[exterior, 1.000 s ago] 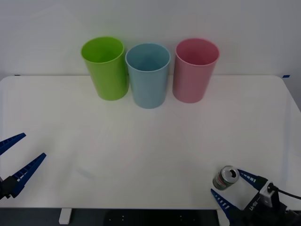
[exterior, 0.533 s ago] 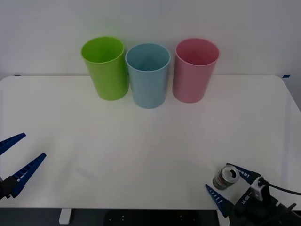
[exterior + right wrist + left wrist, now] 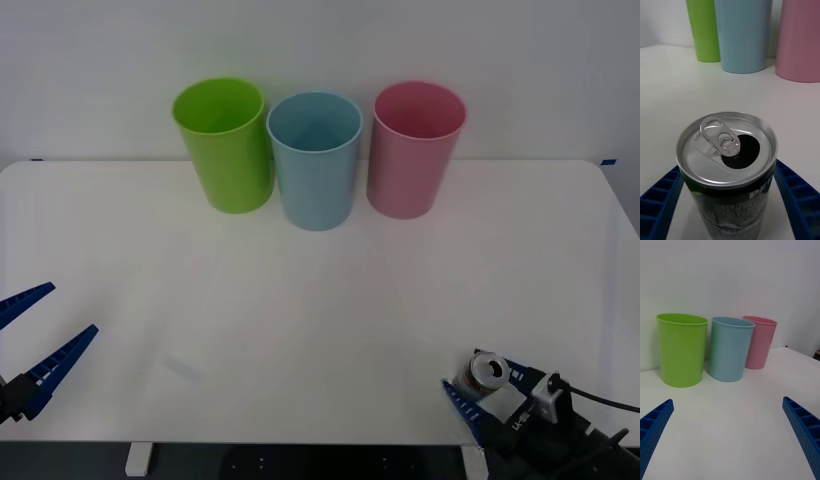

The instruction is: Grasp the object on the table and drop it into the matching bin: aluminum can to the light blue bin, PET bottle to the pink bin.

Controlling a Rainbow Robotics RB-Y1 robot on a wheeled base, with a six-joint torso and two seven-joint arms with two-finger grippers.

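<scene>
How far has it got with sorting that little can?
Early on. The right pincer has its blue fingers on both sides of the aluminum can, which stands upright on the table. Lifting it and dropping it into the light blue bin remain. The left pincer waits open at the near-left edge.

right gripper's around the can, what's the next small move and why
Probably finish closing the fingers on the can. The right gripper has its blue fingers still closing on both sides of the aluminum can, which stands upright at the table's near edge, far from the light blue bin.
</scene>
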